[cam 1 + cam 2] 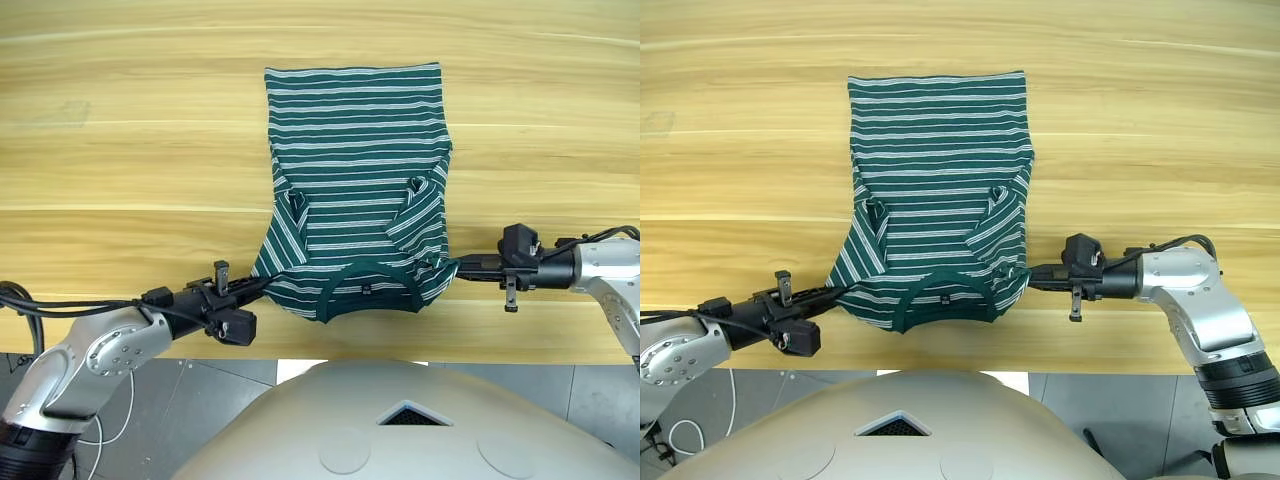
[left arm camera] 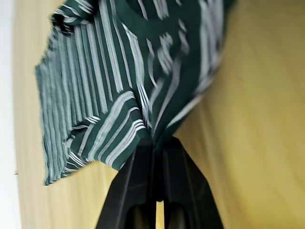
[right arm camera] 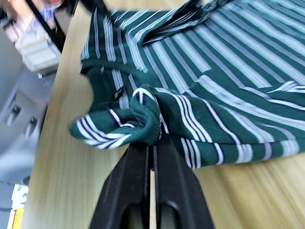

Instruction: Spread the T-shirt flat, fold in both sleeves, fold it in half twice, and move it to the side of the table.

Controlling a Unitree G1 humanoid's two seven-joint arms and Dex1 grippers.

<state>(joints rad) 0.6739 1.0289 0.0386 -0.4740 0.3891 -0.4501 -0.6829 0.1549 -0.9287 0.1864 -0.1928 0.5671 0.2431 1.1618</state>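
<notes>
My left fingers (image 1: 258,284) are shut on the near left shoulder corner of the shirt (image 1: 360,150), and my right fingers (image 1: 458,265) are shut on a small wad at the right corner. The shirt lies on the bench (image 1: 120,150), collar (image 1: 367,290) at the near edge, with both sleeves (image 1: 290,225) folded in. The first half fold looks due. Each pinch holds little cloth, so a corner could slip free as I lift. If one hand leads, the fold would land crooked against the hem (image 1: 352,70). A quick swing could also flip the loose sleeves back open.
</notes>
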